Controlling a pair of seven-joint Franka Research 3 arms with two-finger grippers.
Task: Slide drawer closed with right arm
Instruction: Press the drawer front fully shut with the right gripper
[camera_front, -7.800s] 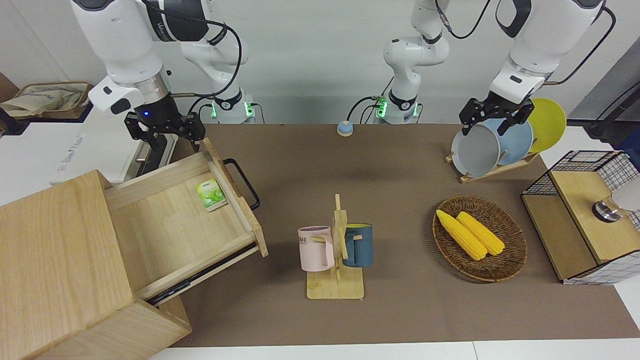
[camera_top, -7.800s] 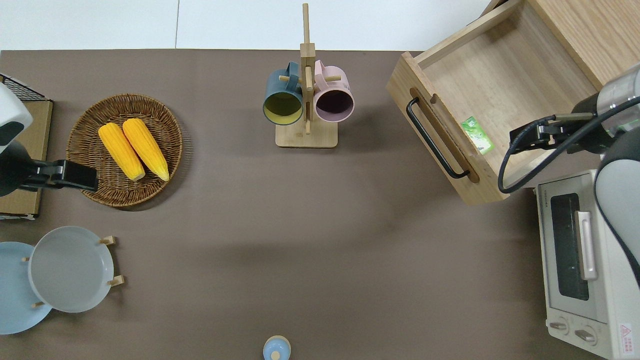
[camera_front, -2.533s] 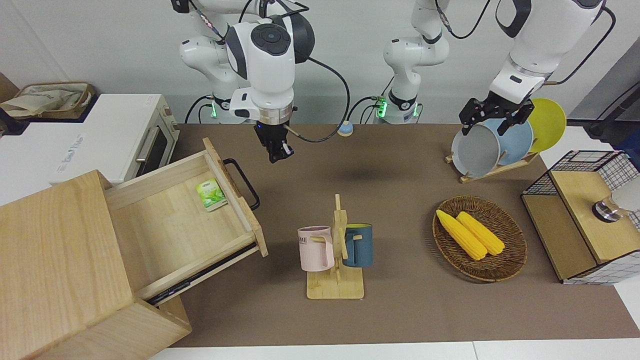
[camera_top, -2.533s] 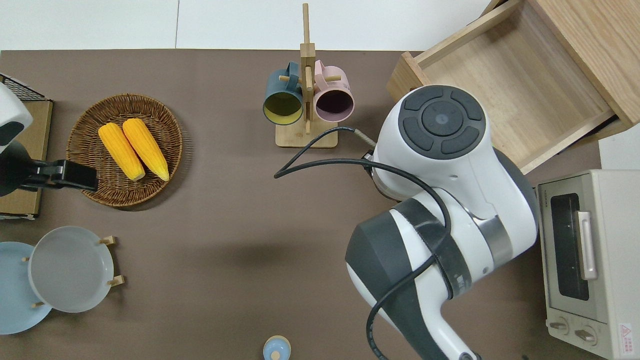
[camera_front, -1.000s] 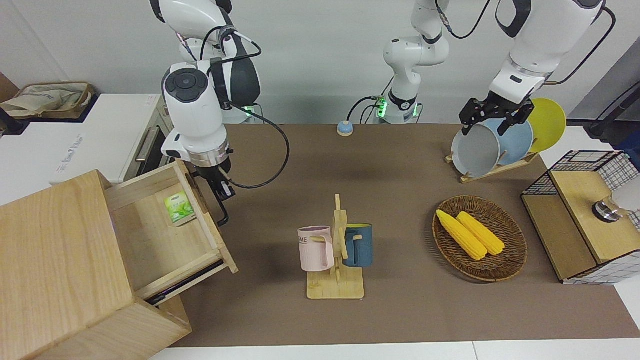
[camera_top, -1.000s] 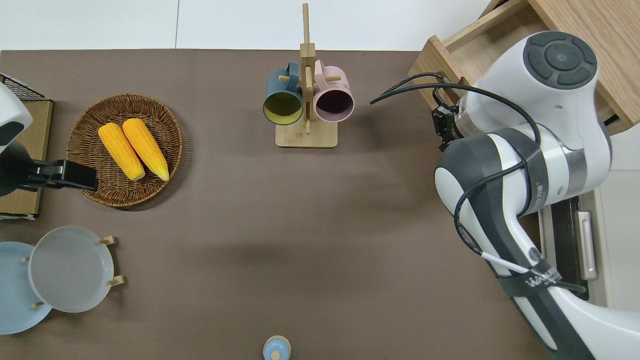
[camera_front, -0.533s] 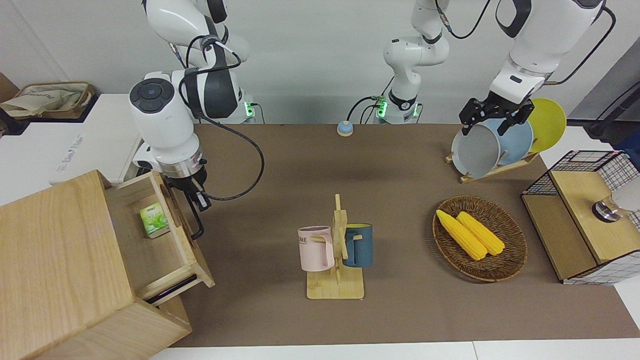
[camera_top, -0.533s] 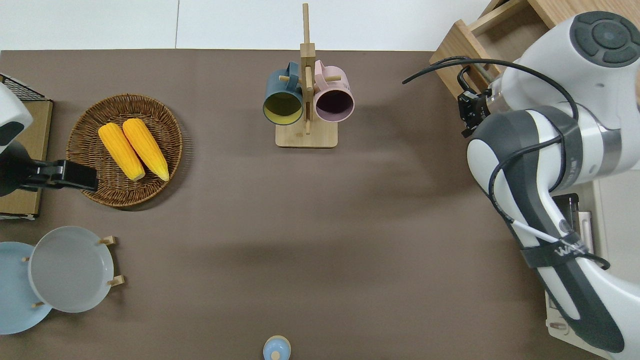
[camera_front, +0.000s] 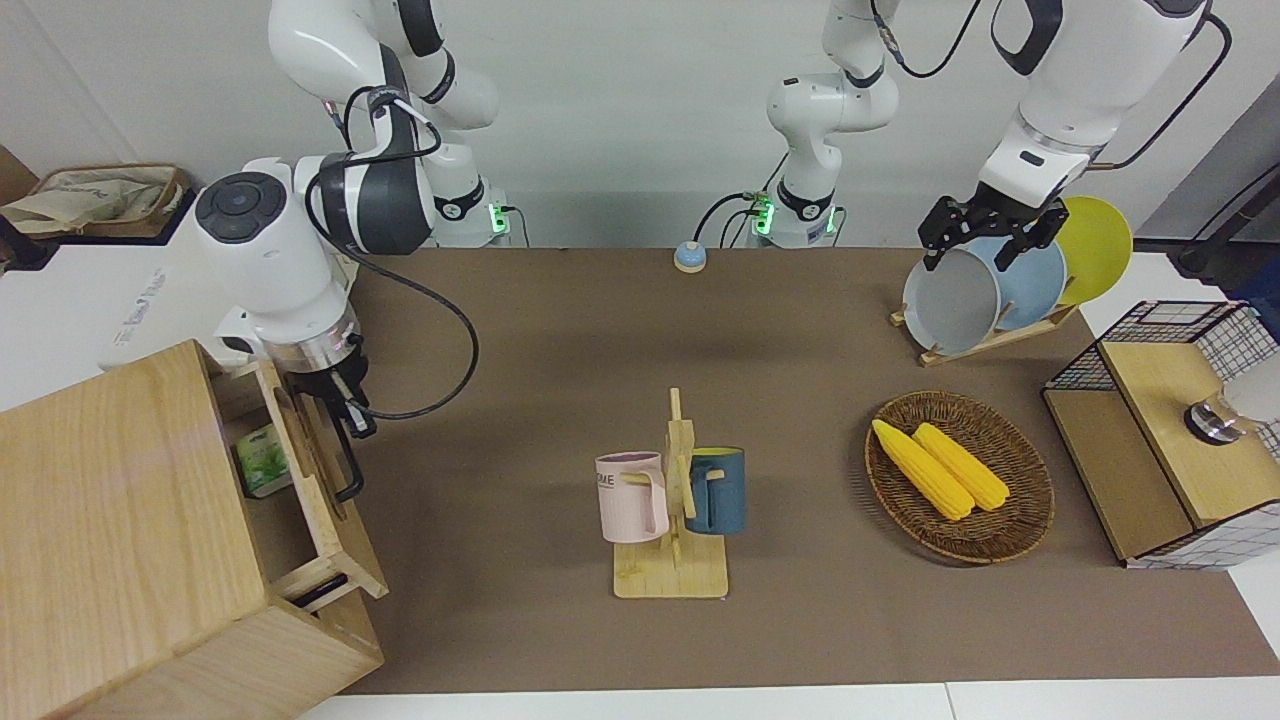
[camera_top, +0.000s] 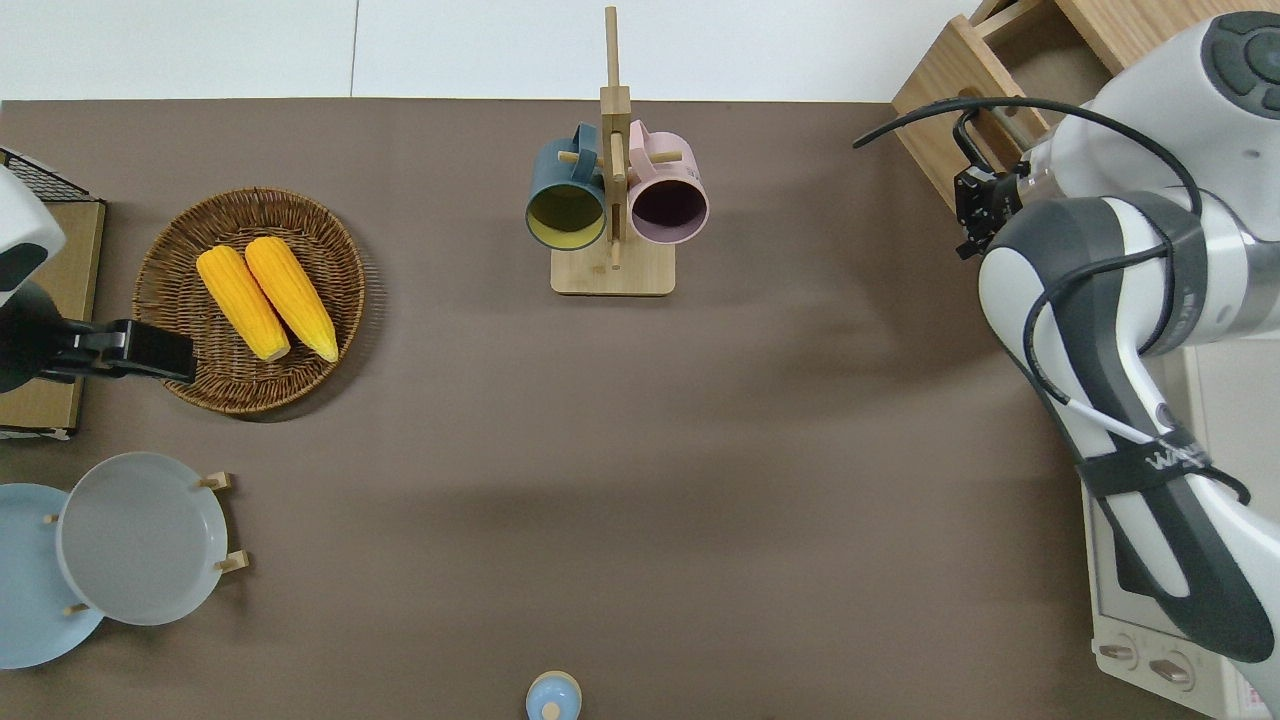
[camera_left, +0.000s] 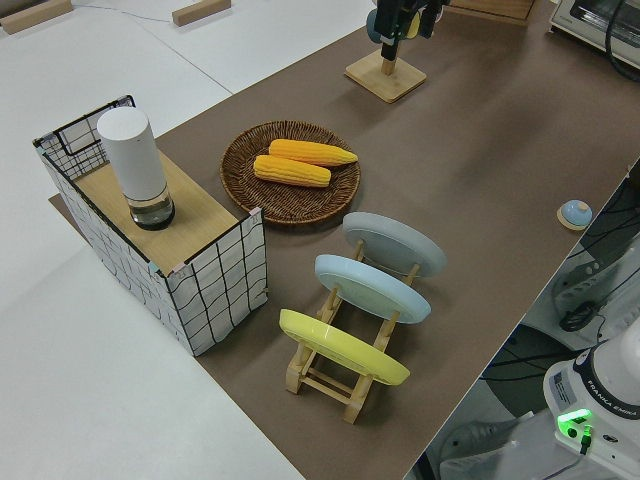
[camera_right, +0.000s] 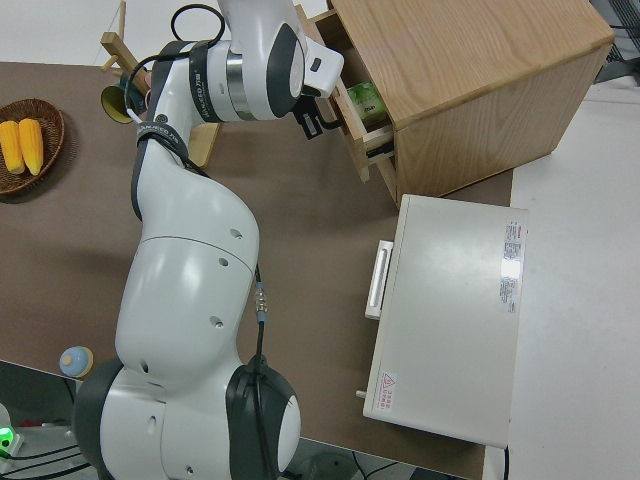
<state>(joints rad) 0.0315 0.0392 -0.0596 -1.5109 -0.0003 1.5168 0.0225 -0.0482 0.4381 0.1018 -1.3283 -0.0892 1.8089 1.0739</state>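
Cabinet at the right arm's end of the desk. Drawer protrudes partway from its front. Right claw against the black handle; fingers shut. Remaining travel judged straight toward the cabinet. Left arm parked.

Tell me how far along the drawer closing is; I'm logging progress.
Mostly done: the drawer sits largely inside the cabinet. In hand: the right gripper is at its black handle. Left: a gap showing the green packet.
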